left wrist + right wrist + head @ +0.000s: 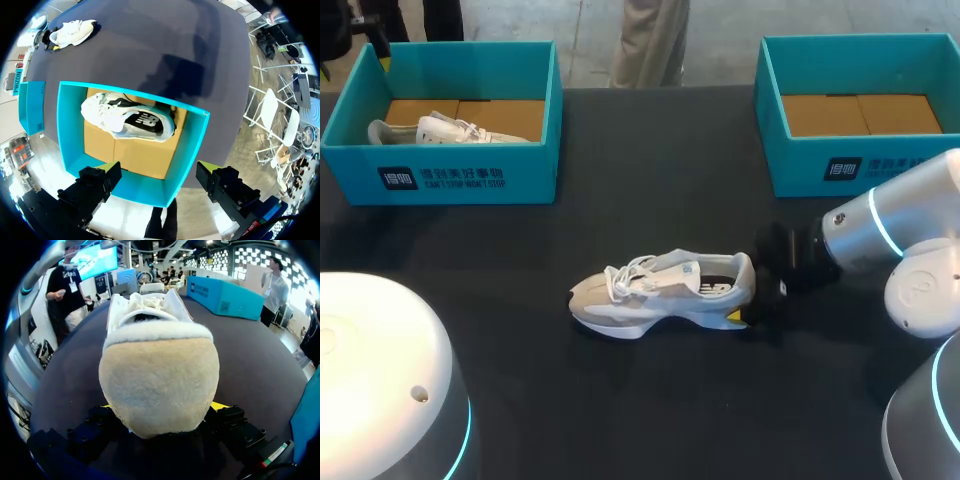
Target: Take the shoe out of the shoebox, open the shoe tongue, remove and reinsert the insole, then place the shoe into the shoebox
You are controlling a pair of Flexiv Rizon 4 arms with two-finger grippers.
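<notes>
Table (650, 420) holds two shoeboxes (460, 175) (800, 165), two shoes (660, 290) (430, 130); right tool (162, 407) grips one shoe (160, 365); left tool (159, 177) open.

Silver arm (910, 200), cyan ring (876, 222), black claw (752, 292)

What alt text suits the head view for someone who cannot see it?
A white shoe lies on the black table, heel held by the right pincer. Behind, the left shoebox holds another shoe; the right shoebox shows none.
</notes>
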